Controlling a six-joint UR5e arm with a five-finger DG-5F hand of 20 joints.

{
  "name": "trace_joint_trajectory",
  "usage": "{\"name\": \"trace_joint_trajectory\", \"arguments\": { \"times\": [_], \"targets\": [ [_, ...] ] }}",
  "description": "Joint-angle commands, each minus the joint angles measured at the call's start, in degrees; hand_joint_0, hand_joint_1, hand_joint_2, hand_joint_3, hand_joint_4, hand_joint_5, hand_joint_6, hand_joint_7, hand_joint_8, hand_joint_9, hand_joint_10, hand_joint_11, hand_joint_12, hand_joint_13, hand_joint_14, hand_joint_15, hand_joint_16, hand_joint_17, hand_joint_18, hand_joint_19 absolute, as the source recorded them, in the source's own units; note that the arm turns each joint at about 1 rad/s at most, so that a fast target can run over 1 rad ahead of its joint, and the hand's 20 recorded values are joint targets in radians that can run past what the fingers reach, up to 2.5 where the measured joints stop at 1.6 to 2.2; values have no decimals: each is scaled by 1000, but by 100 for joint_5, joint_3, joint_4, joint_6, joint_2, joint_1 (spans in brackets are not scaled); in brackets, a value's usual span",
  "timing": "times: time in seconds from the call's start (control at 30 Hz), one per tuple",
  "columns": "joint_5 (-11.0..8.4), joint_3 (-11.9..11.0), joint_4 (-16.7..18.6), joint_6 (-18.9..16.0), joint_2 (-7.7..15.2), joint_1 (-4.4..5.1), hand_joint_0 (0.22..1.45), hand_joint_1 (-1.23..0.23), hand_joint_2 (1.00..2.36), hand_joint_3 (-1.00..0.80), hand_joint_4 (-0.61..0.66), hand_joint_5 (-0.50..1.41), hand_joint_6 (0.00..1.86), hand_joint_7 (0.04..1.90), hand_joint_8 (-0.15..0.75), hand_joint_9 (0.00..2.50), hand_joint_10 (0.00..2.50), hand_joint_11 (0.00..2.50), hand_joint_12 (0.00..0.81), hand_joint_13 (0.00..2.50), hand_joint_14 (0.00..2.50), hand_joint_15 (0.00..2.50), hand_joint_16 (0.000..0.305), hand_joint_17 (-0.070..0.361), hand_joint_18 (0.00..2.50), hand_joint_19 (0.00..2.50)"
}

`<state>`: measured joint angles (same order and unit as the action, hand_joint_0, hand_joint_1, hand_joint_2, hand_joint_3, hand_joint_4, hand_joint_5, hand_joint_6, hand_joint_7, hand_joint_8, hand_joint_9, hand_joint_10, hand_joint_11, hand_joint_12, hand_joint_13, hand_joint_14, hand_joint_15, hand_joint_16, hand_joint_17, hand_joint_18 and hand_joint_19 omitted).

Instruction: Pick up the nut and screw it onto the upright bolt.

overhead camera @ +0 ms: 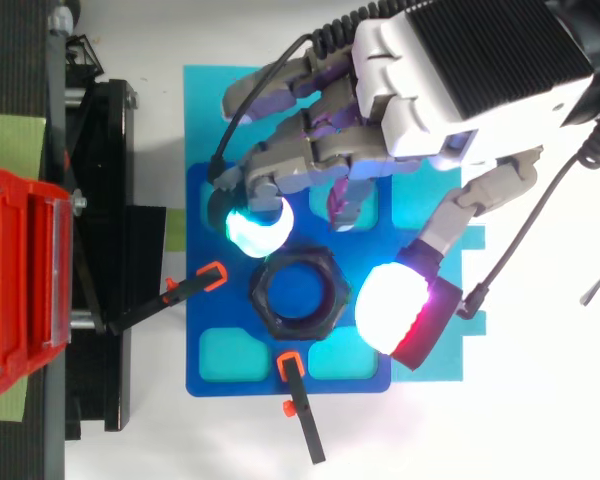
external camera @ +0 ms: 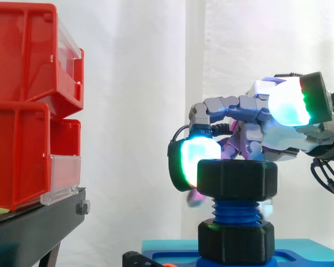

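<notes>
Nut [external camera: 237,179]: black, six-sided, seated on the top threads of the bolt [external camera: 236,211]; it looks level.
Bolt: blue, upright, coarsely threaded, with a second black nut [external camera: 236,242] at its foot.
Hand [overhead camera: 410,90]: open, straddling the bolt's top and gripping nothing. One glowing fingertip [external camera: 196,158] rests against the nut on the bolt's far side from the wrist. The thumb pad [overhead camera: 395,308] stands clear on the near side.
Handling: probably light, rigid, smooth plastic that won't crush.
Hold: take opposite flats, not corners; soft pads may slip as you turn.
</notes>
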<state>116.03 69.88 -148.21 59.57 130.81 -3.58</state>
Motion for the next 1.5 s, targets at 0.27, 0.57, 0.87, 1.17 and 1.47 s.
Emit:
{"name": "trace_joint_trajectory", "arguments": {
  "times": [0.27,0.57,0.87,1.17,1.47],
  "targets": [
    [192,-79,-23,-7,-12,-134,493,-226,1000,-500,79,88,591,1268,229,1864,5,176,160,1305,0,0,5,10,915,23],
    [323,-800,-682,-7,-12,-169,484,-197,1000,-500,149,29,504,1327,299,1641,7,203,217,1190,0,30,14,31,712,0],
    [323,-1090,-806,-7,-12,-125,455,-184,1000,-500,121,-159,502,746,244,1062,0,0,293,680,0,0,33,75,374,4],
    [288,-1116,-603,-7,15,-2,434,-82,1000,-500,-1,-247,500,521,152,125,0,0,315,0,0,0,42,95,0,0],
    [-19,-747,-445,-16,59,217,427,-33,1000,-500,-12,-264,500,517,134,0,0,0,315,0,0,0,47,105,0,0]
  ]
}}
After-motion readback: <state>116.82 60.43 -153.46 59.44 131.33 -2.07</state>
